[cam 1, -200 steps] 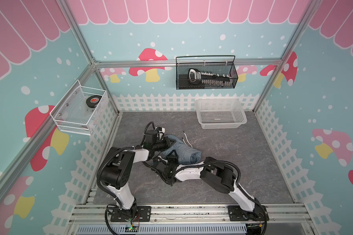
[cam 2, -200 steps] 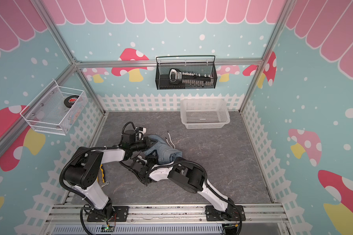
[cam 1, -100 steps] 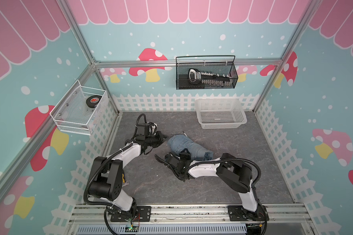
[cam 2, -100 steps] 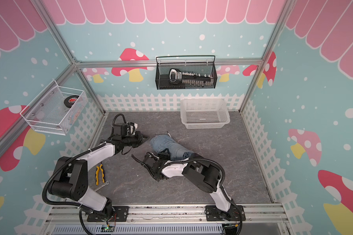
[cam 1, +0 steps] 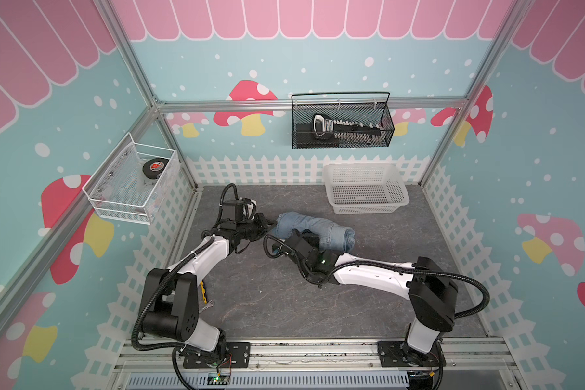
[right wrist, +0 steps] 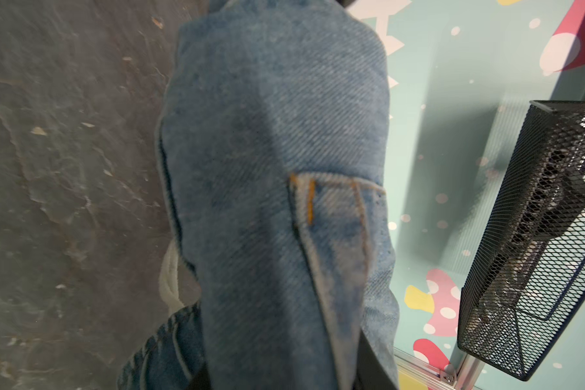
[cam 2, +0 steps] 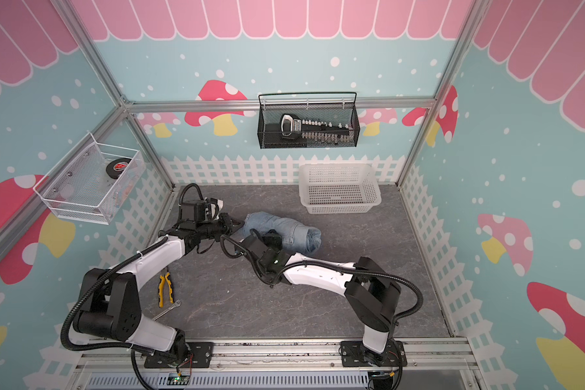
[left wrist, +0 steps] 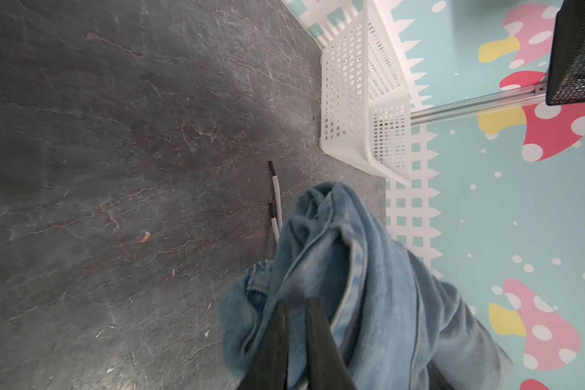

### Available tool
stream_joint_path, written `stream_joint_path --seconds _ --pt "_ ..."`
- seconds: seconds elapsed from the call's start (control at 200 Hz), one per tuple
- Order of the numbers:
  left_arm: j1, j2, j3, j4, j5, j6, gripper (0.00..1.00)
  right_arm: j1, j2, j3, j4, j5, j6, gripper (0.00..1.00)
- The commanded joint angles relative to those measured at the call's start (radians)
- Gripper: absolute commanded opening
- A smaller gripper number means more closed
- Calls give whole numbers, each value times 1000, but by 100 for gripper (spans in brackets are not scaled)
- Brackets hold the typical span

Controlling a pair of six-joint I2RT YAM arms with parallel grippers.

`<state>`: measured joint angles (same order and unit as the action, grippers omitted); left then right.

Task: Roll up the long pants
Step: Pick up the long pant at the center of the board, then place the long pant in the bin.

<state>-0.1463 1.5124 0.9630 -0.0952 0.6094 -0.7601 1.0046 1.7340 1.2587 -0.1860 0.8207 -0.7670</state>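
One roll of pants (cam 1: 318,231) is held up over mid-surface (cam 1: 284,304), its long axis running left to right. The left hand (cam 1: 268,224), fingers narrow and seemingly empty, touches the roll's left end. The right hand (cam 1: 306,238) grips denim at the near side, closer to the middle. Two drawstring tips (left wrist: 275,189) poke out.

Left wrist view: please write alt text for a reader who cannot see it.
A roll of light blue denim jeans is held above a dark grey stone-patterned tabletop, with the nearly shut left gripper at the roll's end. Two white drawstring ends with black tips hang beside it; a white perforated plastic basket stands farther off.
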Motion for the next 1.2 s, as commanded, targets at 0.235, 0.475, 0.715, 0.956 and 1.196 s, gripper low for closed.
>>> stream_joint_path --seconds 0.235,0.475,0.715,0.956,1.196 --pt "1 1 20 -31 -11 -25 14 -332 -114 264 75 -181 -149 0" --pt "1 48 43 -22 -19 -41 14 -492 -29 528 -48 -307 -200 0" --pt "1 93 52 -4 -21 -57 15 -622 116 732 -201 -443 -179 0" --pt "1 127 61 -5 -23 -63 15 -706 250 785 -240 -528 -117 0" --pt "0 151 75 -14 -29 -66 15 -747 311 752 -250 -588 -67 0"
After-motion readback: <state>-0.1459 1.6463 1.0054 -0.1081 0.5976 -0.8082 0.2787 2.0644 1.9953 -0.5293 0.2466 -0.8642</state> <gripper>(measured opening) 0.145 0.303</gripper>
